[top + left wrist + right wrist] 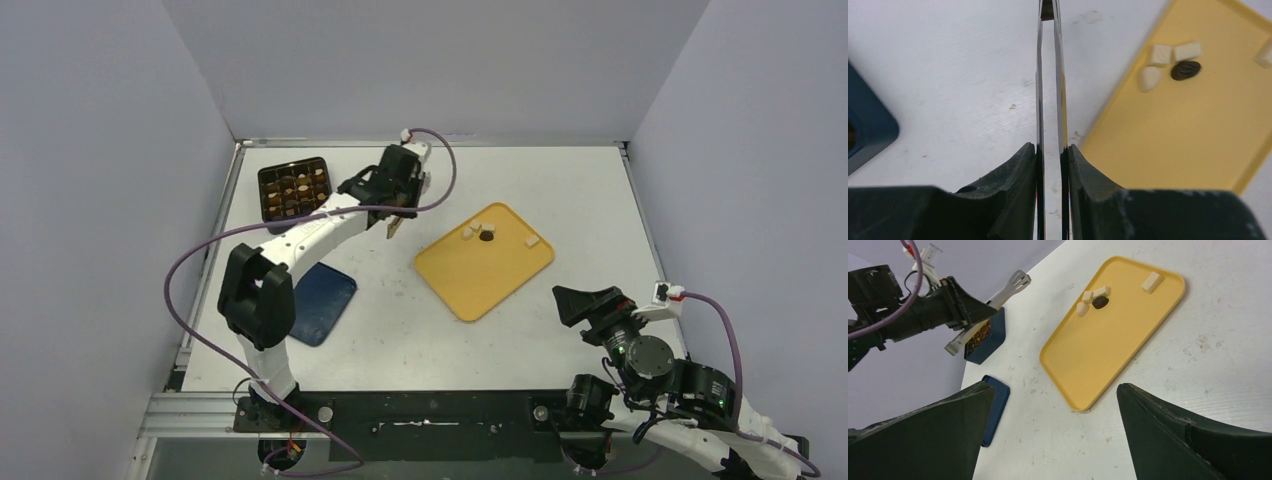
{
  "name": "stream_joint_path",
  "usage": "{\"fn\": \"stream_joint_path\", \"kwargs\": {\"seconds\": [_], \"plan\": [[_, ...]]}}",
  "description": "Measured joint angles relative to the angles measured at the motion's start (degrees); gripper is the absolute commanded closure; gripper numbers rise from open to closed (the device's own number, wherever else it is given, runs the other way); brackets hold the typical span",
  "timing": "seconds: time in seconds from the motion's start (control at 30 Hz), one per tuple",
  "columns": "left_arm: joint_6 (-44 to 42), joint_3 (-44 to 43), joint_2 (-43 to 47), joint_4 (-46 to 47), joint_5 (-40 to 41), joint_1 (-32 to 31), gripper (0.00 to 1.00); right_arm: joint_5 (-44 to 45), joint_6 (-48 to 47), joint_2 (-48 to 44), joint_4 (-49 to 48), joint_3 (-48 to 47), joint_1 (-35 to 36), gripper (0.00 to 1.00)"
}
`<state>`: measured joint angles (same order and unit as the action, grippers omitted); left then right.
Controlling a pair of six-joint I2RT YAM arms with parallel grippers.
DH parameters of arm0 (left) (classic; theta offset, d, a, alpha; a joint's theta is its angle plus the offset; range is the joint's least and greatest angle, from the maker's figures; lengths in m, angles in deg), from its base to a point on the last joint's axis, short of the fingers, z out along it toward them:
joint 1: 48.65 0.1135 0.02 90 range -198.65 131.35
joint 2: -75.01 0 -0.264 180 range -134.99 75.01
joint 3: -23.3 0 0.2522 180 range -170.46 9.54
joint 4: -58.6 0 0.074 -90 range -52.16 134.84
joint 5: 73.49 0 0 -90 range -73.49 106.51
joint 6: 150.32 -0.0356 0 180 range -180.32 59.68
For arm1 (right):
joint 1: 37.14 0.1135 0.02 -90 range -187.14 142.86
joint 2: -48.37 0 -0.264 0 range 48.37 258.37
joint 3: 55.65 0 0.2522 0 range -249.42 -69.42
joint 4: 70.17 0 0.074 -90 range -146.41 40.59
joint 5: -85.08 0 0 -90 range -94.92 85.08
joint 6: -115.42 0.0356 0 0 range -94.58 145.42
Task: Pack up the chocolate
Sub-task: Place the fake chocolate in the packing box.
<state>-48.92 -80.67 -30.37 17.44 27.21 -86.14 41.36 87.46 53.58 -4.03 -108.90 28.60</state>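
Chocolate (1185, 70) is reached only through the left tool (1052, 157), which is clamped narrowly on the metal tongs (1009, 286). Their blades stand nearly together, with the tips over the table (560, 190) just off the left edge of the yellow tray (480, 285). On the tray, one dark piece and three cream pieces lie clustered close, a fifth apart. Risk: blades entering this cluster may scatter neighbours or pinch two; the rounded dark piece may slip. The right tool (1052, 387), wide and empty, stands off the tray's near side.

Tongs (1061, 100) far end past the top edge, dark blue container (868, 125) mostly off-frame
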Motion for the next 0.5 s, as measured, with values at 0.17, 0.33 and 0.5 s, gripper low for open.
{"fn": "stream_joint_path", "kwargs": {"seconds": [0.17,0.33,0.5], "plan": [[0.7,0.0,3.8,-2.9,-0.1,9.4,0.79,-0.3,-1.3,1.4,-0.1,0.0,0.1,0.0],[1.5,-0.6,6.8,-4.8,-0.4,18.8,0.79,-0.7,-1.8,4.2,-0.1,0.0,0.4,0.0],[2.6,-0.1,8.1,-4.4,-0.3,28.0,0.79,-0.7,-2.0,5.3,-0.1,0.0,0.4,0.0]]}}
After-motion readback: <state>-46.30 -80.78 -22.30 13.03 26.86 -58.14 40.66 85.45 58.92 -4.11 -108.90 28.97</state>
